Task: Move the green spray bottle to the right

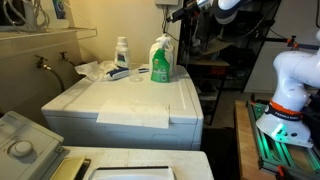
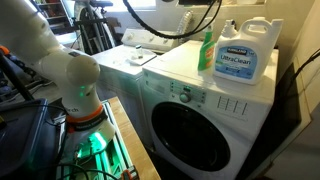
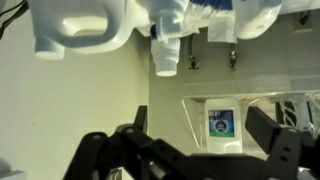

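The green spray bottle (image 1: 160, 66) stands upright on the white washer top (image 1: 130, 100), right in front of the white jug (image 1: 164, 44). In an exterior view it (image 2: 206, 52) stands beside the jug with the blue label (image 2: 246, 58). In the wrist view, only its pale spray head (image 3: 165, 50) shows, right of the jug (image 3: 75, 25). My gripper (image 1: 179, 13) hangs high above and beside the bottles. In the wrist view its fingers (image 3: 205, 130) are wide open and empty, framing the small white bottle with a coloured label (image 3: 220, 124).
The small white bottle (image 1: 122, 50) stands on the shelf above the taps. A wall with taps (image 1: 45, 63) runs behind. A second machine (image 1: 30, 150) is in front. The robot base (image 2: 80, 95) stands beside the washer door (image 2: 190, 135).
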`<action>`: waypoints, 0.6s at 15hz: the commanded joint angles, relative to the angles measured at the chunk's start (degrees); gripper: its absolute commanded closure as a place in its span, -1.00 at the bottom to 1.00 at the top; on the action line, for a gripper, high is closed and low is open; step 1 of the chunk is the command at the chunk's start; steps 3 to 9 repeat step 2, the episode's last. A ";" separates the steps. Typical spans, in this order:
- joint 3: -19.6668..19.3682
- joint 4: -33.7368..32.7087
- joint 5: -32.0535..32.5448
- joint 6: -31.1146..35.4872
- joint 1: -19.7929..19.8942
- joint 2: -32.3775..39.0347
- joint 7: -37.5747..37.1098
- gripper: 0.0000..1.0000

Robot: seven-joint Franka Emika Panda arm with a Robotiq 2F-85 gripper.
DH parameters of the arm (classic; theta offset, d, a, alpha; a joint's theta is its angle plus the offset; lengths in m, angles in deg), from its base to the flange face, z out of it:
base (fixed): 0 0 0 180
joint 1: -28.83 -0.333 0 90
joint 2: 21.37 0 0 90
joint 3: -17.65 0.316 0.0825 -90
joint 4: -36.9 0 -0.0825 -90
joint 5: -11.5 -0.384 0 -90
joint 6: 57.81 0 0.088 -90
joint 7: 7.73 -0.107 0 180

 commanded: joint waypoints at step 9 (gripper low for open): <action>-0.35 2.28 0.00 5.36 0.17 -4.37 0.96 -0.99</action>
